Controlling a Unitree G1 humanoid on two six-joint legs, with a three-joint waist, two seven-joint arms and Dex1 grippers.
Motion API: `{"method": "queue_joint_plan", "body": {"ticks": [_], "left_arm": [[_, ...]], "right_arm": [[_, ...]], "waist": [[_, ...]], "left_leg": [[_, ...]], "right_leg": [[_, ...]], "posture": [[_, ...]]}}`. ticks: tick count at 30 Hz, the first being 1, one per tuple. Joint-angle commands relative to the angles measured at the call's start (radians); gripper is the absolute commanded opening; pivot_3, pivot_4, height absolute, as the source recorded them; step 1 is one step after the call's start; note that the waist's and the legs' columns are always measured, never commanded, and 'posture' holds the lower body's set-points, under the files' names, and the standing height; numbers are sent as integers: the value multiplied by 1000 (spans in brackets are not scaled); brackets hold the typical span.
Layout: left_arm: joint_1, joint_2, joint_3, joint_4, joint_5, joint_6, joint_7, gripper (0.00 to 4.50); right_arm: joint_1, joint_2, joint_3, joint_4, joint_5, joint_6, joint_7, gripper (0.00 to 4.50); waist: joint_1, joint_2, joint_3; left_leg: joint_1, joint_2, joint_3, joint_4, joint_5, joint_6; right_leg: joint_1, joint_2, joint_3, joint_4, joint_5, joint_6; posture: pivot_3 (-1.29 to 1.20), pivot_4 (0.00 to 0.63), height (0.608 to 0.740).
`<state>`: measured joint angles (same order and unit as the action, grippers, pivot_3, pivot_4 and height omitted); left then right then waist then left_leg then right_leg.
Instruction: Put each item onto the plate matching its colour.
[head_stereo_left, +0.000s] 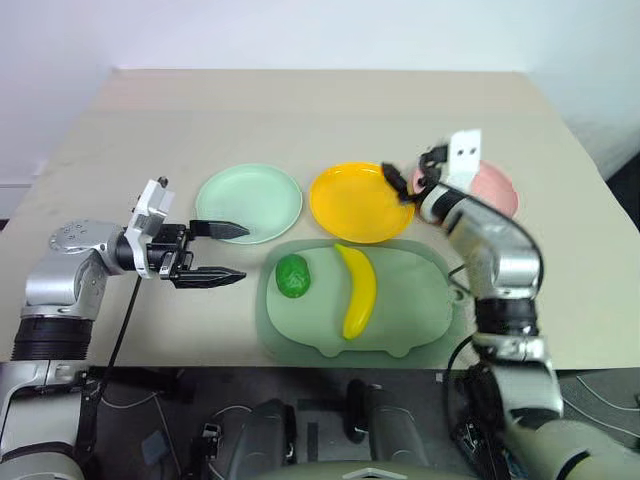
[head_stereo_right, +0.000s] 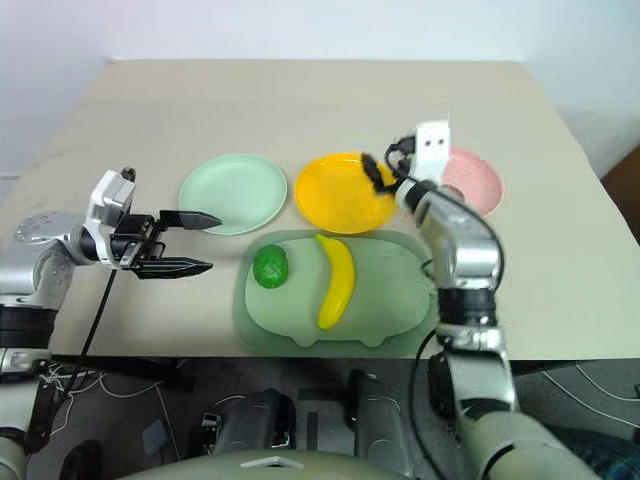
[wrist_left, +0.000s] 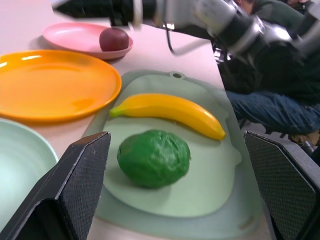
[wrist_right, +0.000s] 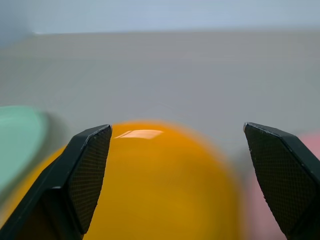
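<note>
With the maroon fruit (wrist_left: 114, 39) already on the pink plate (head_stereo_left: 497, 186), the banana (head_stereo_left: 356, 289) lies lengthwise toward six o'clock from the empty, open right claw (head_stereo_left: 400, 185), nearer than the open left claw (head_stereo_left: 222, 253).

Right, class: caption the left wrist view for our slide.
Open left gripper faces green fruit and banana; red fruit on pink plate.

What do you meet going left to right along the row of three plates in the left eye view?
Mint green plate → yellow plate → pink plate.
</note>
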<state>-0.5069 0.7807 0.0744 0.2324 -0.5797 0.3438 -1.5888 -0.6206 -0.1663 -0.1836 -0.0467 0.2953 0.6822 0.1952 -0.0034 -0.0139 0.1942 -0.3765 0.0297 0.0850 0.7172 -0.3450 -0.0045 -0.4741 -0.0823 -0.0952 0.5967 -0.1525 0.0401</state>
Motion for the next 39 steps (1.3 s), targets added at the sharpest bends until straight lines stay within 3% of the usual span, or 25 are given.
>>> {"method": "queue_joint_plan", "body": {"ticks": [1, 4, 9, 15, 25, 35, 39], "left_arm": [[-14, 3, 19, -2, -7, -9, -9, 4500], [-21, 0, 14, 6, -5, -12, -16, 4500], [-34, -5, -1, 26, -1, -15, -25, 4500], [-39, -13, -12, 28, -5, -14, -26, 4500], [-21, -3, -17, 14, -16, -19, -26, 4500], [-15, -1, -30, -11, -22, -27, -26, 4500], [-7, 3, -24, -26, -28, -28, -26, 4500]], "right_arm": [[78, 46, 22, -292, 90, 192, -60, 4439], [128, 86, -6, -401, 133, 283, -114, 4439], [267, 43, 13, -595, 196, 486, -116, 4439], [373, 27, 42, -686, 209, 558, -129, 4439], [374, 137, 15, -722, 252, 631, -158, 4439], [362, -8, 121, -735, 242, 754, -120, 4439], [359, 8, 114, -716, 244, 759, -117, 4439]], "waist": [[3, -1, -1], [-2, -1, -1], [-6, -1, -1], [-9, -1, -1], [-8, -1, -1], [-9, -1, -1], [-9, -1, -1]], "left_leg": [[0, 0, 0, 0, 0, 0], [1, -1, -2, 0, -1, 2], [2, -1, -3, -1, -3, 5], [2, -1, -3, -1, -4, 7], [2, -1, -3, -1, -4, 7], [2, -1, -4, -1, -4, 7], [2, -1, -4, -1, -4, 7]], "right_leg": [[0, 0, 0, 0, 0, 0], [1, 1, 0, -1, 0, 0], [1, 1, 0, -1, 0, 0], [1, 2, 0, -1, 0, 0], [1, 2, 0, -1, 0, 0], [1, 2, 0, -1, 0, 0], [1, 2, 0, -2, 0, 0]], "posture": [[0, 150, 740], [0, 150, 740], [0, 150, 740], [0, 150, 740], [0, 150, 740], [0, 150, 740], [0, 150, 740]]}}
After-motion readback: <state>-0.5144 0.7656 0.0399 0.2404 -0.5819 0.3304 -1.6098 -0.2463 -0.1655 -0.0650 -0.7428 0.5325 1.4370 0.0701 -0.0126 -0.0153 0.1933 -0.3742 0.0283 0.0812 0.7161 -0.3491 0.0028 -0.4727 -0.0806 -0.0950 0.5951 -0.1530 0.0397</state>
